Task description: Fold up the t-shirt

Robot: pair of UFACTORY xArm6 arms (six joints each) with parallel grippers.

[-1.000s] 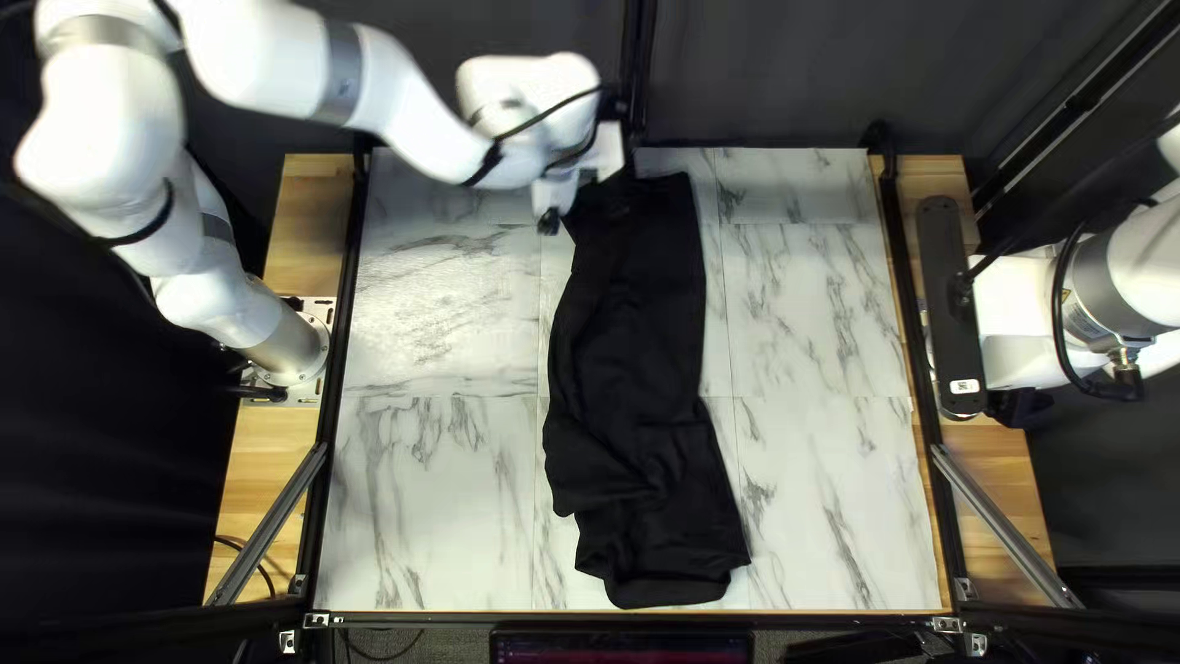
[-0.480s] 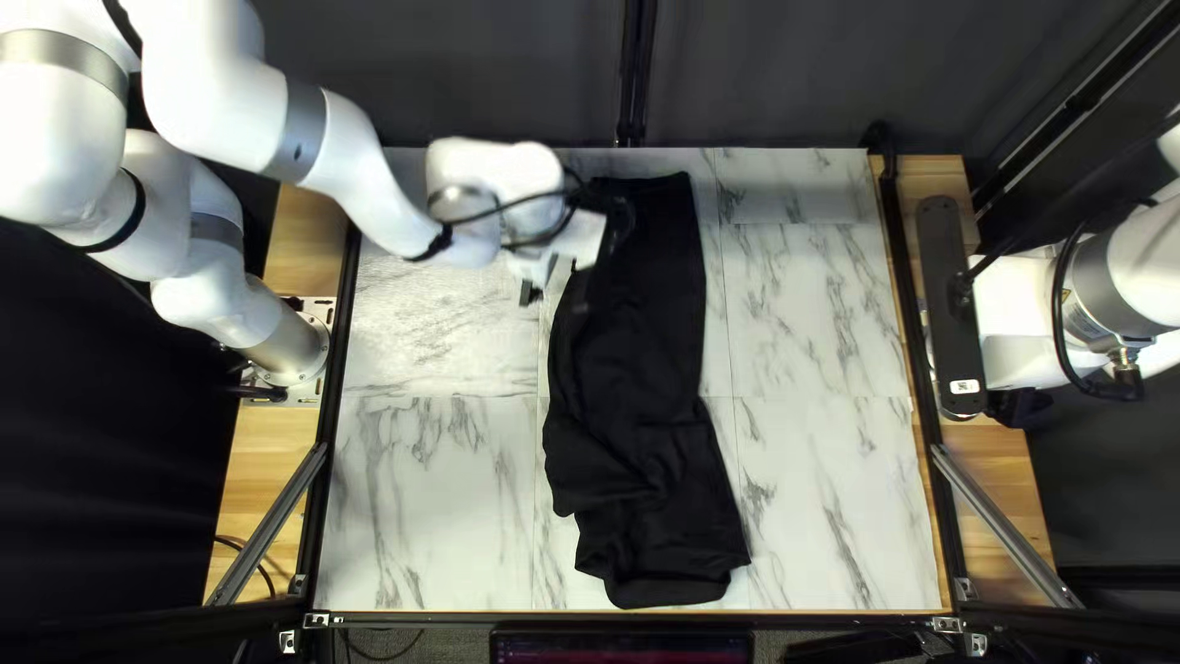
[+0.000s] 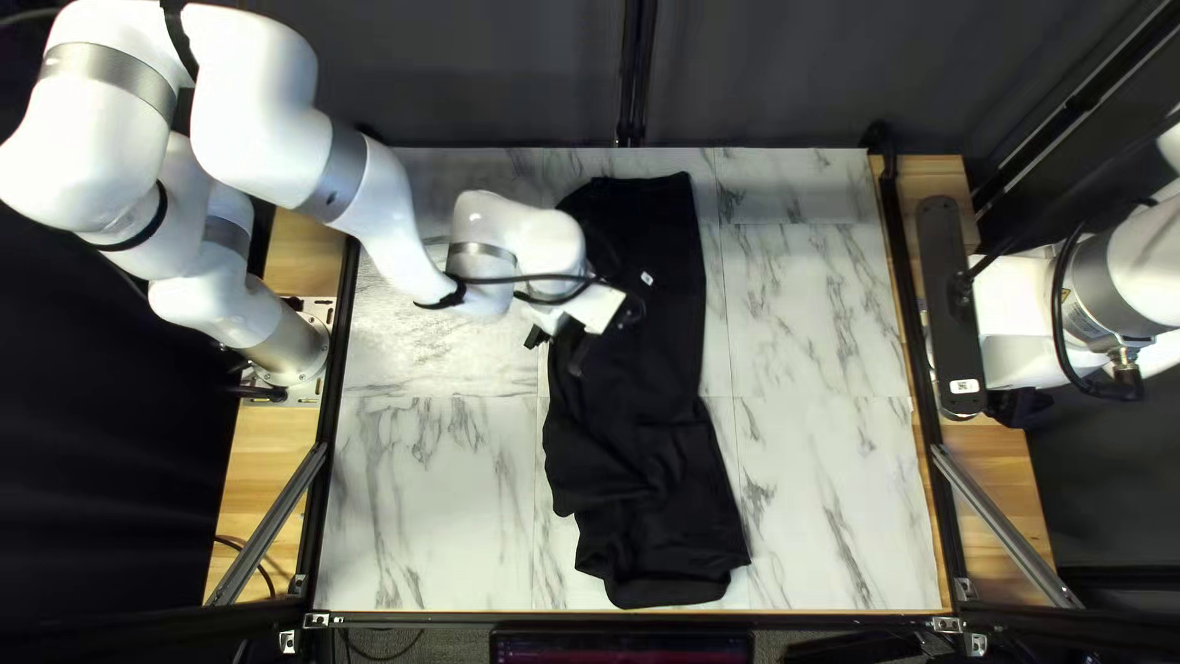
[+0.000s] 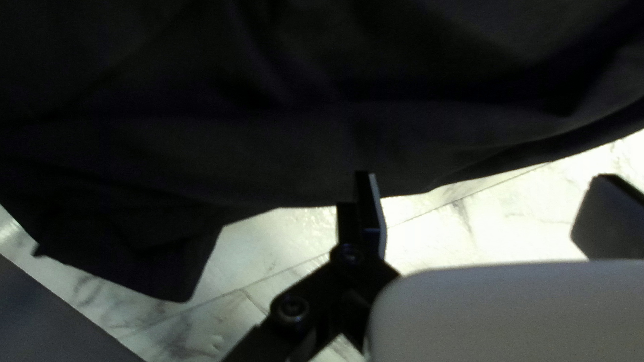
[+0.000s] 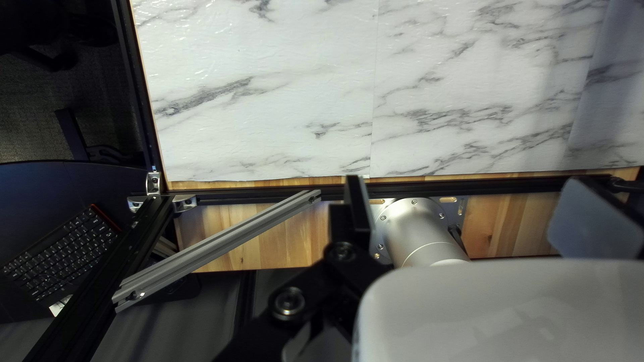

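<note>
Moving the left arm (image 3: 369, 221) away from the far end of the black shirt (image 3: 645, 430) and coming down to its side, closer to the middle. Leaving the shirt lying just the way it was, so making no new fold yet; maybe getting ready to grab that side. Keeping the left jaws wide open by the shirt's edge, holding nothing. Keeping the right jaws wide open too, also holding nothing, with the right arm (image 3: 1131, 271) waiting at the right side, well apart from the shirt.

Seeing the shirt lying long and thin down the middle of the tabletop (image 3: 824, 467), almost reaching its far and near edges. Seeing a wavy side by the left jaws, a straighter side across, and bunchy cloth at the near end. Finding lots of room on both sides, but only a little past the ends. Maybe risking pinching just one layer.
</note>
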